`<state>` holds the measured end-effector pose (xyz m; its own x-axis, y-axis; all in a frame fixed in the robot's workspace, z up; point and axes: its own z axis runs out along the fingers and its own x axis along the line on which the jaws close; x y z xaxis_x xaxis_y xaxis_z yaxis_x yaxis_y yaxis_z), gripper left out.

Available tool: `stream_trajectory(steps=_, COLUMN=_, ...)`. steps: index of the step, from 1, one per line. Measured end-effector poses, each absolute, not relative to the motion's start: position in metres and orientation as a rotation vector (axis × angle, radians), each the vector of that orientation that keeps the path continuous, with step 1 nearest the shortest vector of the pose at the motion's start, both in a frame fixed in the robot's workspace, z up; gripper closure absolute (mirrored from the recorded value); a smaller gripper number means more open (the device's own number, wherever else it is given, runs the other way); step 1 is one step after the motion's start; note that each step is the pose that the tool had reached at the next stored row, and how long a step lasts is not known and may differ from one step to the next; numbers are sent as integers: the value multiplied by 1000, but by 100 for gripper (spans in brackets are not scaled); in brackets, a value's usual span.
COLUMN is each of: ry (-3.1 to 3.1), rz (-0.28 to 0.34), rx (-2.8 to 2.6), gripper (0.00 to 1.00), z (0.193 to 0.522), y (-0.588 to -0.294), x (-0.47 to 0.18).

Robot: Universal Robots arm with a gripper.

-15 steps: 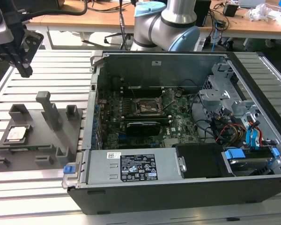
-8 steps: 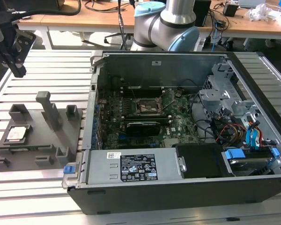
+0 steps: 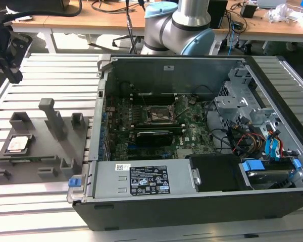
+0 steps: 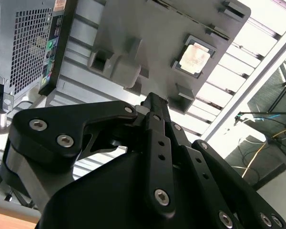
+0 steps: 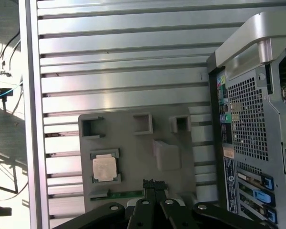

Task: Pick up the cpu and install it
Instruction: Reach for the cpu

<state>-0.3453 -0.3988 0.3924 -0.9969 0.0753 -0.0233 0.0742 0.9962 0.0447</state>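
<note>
Right now your hand (image 4: pixel 153 99) is clenched, its black metal fingertips pressed together on nothing, and it hangs over the matte grey plastic holder plate (image 5: pixel 133 152). The cpu (image 5: pixel 105 168) lies flat in a square pocket of that plate, smooth silvery lid up and tan rim showing. Being square, it has no long axis, and its edges run parallel to the plate's. In the exterior view it sits at nine o'clock from the open computer case (image 3: pixel 192 191), on the ribbed aluminium counter (image 3: pixel 55 68), well apart from the black socket frame (image 3: pixel 159 115).
</note>
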Motion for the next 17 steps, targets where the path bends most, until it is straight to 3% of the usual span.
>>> stream_trajectory(steps=17, ry=3114, rz=68, rx=117, gripper=89, z=392, y=-399, x=-370)
